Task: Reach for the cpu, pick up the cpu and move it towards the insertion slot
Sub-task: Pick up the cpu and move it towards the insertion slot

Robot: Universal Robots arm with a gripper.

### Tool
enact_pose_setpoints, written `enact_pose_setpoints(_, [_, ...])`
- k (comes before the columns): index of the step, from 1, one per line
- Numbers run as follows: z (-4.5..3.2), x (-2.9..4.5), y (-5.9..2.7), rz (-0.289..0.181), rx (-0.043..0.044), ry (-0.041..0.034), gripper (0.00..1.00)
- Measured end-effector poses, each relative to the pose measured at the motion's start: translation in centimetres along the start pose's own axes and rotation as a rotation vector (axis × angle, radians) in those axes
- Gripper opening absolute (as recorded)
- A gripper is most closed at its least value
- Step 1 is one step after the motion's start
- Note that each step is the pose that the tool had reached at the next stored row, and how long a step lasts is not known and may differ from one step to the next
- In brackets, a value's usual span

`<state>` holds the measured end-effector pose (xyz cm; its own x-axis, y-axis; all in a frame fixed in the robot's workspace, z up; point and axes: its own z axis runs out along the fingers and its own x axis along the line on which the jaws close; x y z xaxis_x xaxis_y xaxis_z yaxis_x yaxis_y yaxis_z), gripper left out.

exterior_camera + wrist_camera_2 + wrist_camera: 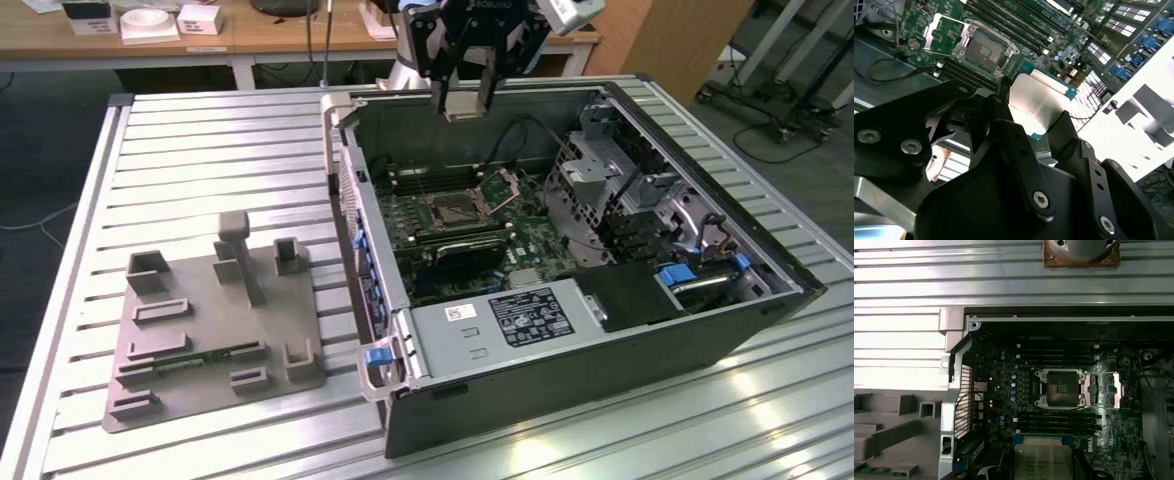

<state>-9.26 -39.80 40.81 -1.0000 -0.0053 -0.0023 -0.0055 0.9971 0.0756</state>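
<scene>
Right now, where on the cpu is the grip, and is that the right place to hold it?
The gripper is shut on the cpu by two opposite edges, metal plate facing out. Probably right: it is thin and flat, so the edges are the obvious hold, approached square to the plate. It hangs to one side of the insertion slot.

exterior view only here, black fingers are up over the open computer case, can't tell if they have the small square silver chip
observer: yes. in the second wrist view the black fingers are clamped on opposite edges of the thin square cpu with the silver-grey metal top.
operator: is the socket ready
observer: in the first wrist view the square dark insertion slot with the shiny metal frame is empty, and its hinged metal flap is swung open beside it.
operator: chip over it yet
observer: no. in the first wrist view the cpu is apart from the slot, with a bank of long narrow black memory slots between them.
</scene>
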Motion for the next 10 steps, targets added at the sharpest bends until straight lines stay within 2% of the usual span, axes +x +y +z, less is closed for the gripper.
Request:
enact_pose_setpoints(3, [0.11,-0.12,0.38,0.0,0.0,-0.0002,0.54])
enact_pose_setpoints(10, [0.49,-0.13,1.91,0.002,-0.0001,-0.0003,0.54])
